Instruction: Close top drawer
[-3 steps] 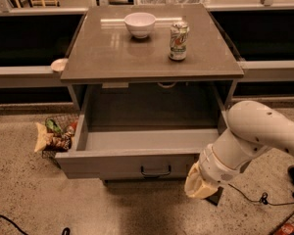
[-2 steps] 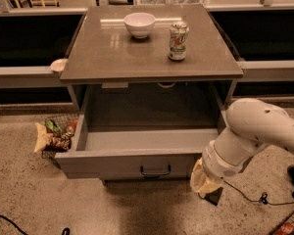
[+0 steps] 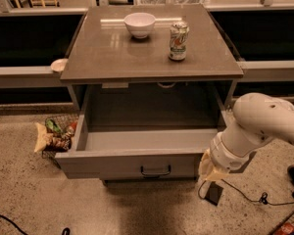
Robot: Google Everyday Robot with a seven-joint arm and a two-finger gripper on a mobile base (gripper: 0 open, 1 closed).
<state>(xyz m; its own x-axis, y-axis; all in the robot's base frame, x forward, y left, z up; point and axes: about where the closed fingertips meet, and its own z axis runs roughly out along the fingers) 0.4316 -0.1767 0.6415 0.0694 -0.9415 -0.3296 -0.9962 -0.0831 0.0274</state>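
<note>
The top drawer [image 3: 132, 164] is pulled far out of the grey cabinet [image 3: 152, 58]. It is wide, deep and nearly empty, with a flat grey front and a small dark bar handle [image 3: 155, 171] at centre. My white arm comes in from the right. The gripper [image 3: 209, 170] hangs at the drawer front's right end, by its corner, pointing down. Its cream-coloured end sits right by the front panel.
A white bowl [image 3: 139, 24] and a drink can [image 3: 178, 41] stand on the cabinet top. A wire basket of snack bags [image 3: 54, 136] sits on the floor left of the drawer. A cable and dark objects [image 3: 257, 199] lie on the floor at right.
The arm has moved in toward the drawer front's right end. The drawer looks as far out as before.
</note>
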